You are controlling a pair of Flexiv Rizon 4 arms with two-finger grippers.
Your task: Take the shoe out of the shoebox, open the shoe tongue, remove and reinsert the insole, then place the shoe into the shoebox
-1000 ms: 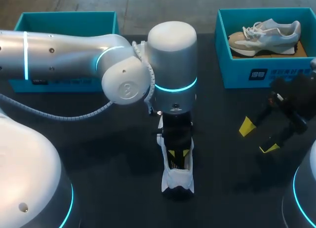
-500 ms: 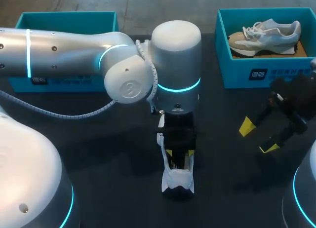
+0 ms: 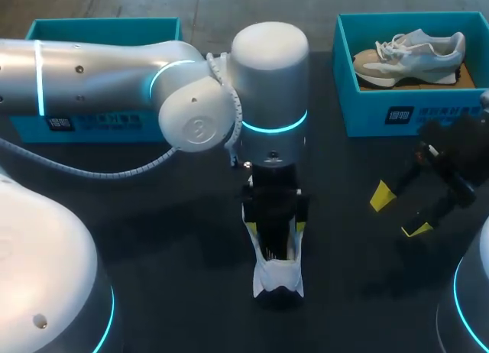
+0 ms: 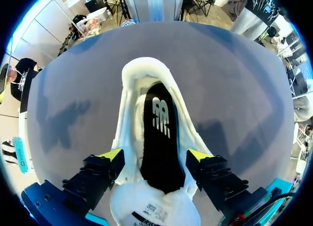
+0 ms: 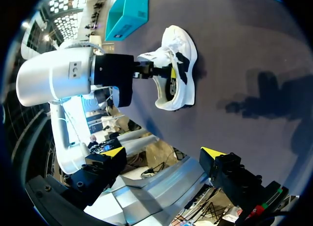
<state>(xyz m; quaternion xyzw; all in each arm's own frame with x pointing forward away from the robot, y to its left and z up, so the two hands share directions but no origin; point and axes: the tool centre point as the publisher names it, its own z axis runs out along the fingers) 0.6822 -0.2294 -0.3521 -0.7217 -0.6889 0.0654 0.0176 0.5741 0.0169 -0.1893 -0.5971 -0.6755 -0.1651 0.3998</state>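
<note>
In the head view, our left arm reaches in to the middle of the desk [image 3: 176, 246], and the left hand [image 3: 279, 229] hangs straight over the white shoe [image 3: 278, 276]. The shoe lies out on the open desk, toward the front edge, well apart from the teal shoebox [image 3: 367, 108] at the far right corner. We judge it is there so the opening can be worked from above. The right hand [image 3: 399, 212] hovers near the right edge, fingers spread and empty, clear of the work

In the left wrist view, the tongue [image 4: 151, 206] is folded back under the hand, and the black insole [image 4: 159, 138] sits inside the shoe. The yellow tips stand wide apart, just beside the shoe's two sides. They seem to flank it rather than pinch it, and we cannot tell if they press

In the right wrist view, the shoe lies ahead with the left hand at its opening, and nothing sits between the right fingers
</note>
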